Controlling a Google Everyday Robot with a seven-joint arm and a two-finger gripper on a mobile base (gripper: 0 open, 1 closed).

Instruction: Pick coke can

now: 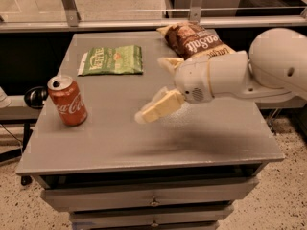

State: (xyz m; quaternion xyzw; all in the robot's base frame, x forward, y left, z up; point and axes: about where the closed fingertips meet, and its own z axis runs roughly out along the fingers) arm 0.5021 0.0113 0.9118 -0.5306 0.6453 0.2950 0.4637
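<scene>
While gripper [151,90] hovers (fingers [160,107] spread) over table [192,143] | coke can [67,101] well leftward

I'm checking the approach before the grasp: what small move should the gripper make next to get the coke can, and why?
Probably a short sideways reach toward the coke can, lining the open fingers up with its body. The gripper hangs over the middle of the table, well apart from the can, which stands upright near the table's edge on the picture's left.
</scene>
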